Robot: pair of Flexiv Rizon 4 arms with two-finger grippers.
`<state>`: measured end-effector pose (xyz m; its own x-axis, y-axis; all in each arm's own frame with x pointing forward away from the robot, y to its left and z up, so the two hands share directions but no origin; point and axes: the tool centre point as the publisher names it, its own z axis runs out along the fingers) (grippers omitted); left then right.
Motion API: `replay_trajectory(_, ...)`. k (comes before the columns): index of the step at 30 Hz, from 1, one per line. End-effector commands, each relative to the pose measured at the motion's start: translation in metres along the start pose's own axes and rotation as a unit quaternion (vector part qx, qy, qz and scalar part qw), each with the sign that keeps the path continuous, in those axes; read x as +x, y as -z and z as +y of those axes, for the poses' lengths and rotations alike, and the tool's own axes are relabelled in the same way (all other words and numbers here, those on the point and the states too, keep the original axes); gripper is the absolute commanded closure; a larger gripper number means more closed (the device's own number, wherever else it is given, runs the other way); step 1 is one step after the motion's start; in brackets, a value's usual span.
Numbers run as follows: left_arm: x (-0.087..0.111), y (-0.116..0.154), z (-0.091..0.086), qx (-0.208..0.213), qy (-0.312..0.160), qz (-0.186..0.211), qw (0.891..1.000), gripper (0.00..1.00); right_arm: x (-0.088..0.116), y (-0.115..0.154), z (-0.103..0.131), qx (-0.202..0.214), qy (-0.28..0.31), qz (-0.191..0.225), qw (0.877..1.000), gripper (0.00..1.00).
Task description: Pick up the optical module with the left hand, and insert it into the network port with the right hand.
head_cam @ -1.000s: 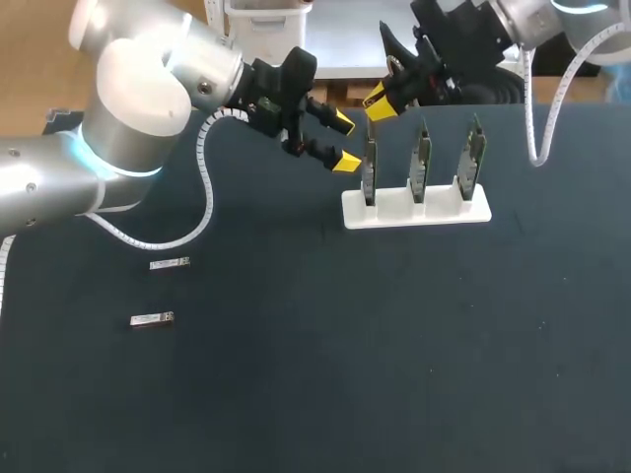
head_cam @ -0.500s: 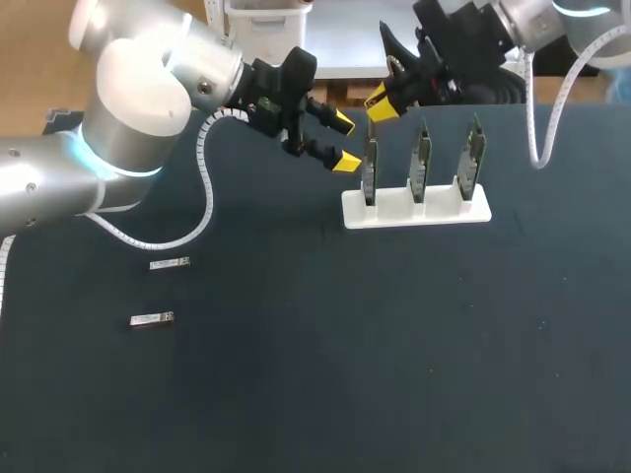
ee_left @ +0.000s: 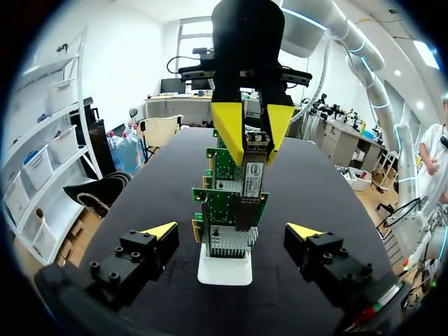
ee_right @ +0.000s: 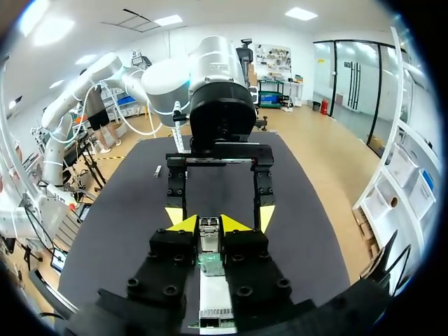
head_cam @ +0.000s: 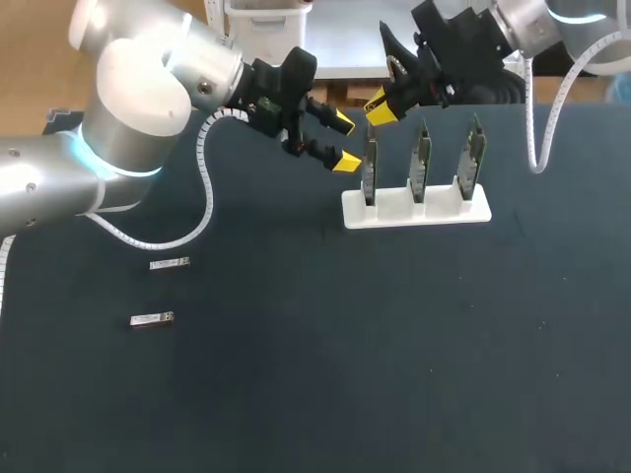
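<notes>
Table: right claw tight on module

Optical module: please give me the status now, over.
Left hand open, empty, beside the first network card. Right hand shut on optical module, above that card. Insertion not confirmed. Two spare modules lie far off.

dark table | small metal module lying flat | second module near it

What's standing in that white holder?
Three green cards stand upright in the white holder's slots. Their bottom edges are hidden inside it. The right gripper holds an optical module by the top of the end card.
</notes>
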<state>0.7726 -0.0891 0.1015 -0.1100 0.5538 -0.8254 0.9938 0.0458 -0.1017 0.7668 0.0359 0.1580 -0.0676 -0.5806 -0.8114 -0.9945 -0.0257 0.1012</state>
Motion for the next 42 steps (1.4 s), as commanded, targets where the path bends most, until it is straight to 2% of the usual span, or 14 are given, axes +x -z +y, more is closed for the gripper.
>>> replay_trajectory(1,-0.001,0.000,0.000,-0.001,0.001,0.002,1.000,0.00,-0.002,0.002,0.003,0.004,-0.001,-0.001,1.000,0.00)
replay_trajectory(11,-0.001,0.000,0.000,-0.001,0.001,0.002,1.000,0.00,-0.014,0.012,0.003,-0.014,-0.011,-0.041,0.999,0.00)
replay_trajectory(12,-0.001,0.000,0.000,-0.001,0.001,0.002,1.000,0.00,-0.015,0.012,0.003,-0.014,-0.009,-0.042,0.999,0.06)
replay_trajectory(13,-0.001,0.000,0.000,-0.001,0.001,0.002,1.000,0.00,-0.015,0.012,0.003,-0.014,-0.009,-0.043,0.999,0.56)
replay_trajectory(14,-0.001,0.000,0.000,-0.001,0.001,0.002,1.000,0.00,-0.015,0.012,0.003,-0.013,-0.005,-0.042,0.999,1.00)
replay_trajectory(26,-0.001,0.000,0.000,-0.001,0.001,0.002,1.000,0.00,-0.005,0.001,0.005,-0.011,-0.006,-0.017,1.000,1.00)
replay_trajectory(42,-0.001,0.000,0.000,-0.001,0.001,0.002,1.000,0.00,0.003,-0.005,0.002,-0.018,-0.011,-0.004,1.000,1.00)
